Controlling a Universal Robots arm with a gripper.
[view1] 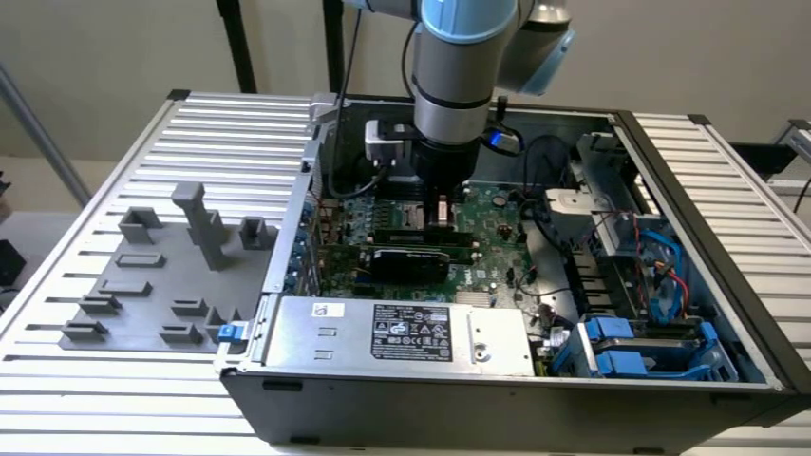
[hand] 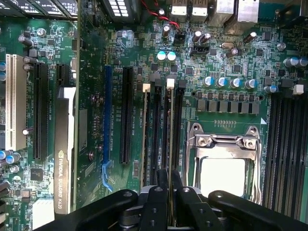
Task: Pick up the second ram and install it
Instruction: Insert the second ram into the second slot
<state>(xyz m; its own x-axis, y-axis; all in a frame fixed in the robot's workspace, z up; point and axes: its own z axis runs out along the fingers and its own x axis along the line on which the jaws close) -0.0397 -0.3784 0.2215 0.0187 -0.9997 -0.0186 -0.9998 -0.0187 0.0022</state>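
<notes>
My gripper (hand: 169, 185) reaches down into the open computer case (view1: 254, 380), low over the motherboard (view1: 495, 223). The fingers (hand: 162, 183) stand close together, shut on the second ram (hand: 169, 130). I see the ram edge-on, as a thin pale strip lying along a black memory slot beside the CPU socket (hand: 224, 168). A white latch (hand: 170, 83) sits at its far end. Another edge-on strip (hand: 145, 130) stands two slots over. In the exterior view the ram shows as a dark strip on both sides of the fingers.
A black graphics card (hand: 65, 149) stands in a slot near the memory slots. The power supply (view1: 393, 332) fills the case's near side, and blue drive brackets (view1: 633, 347) and cables lie at the exterior view's right. Grey fixture blocks (view1: 190, 256) sit on the slatted table outside the case.
</notes>
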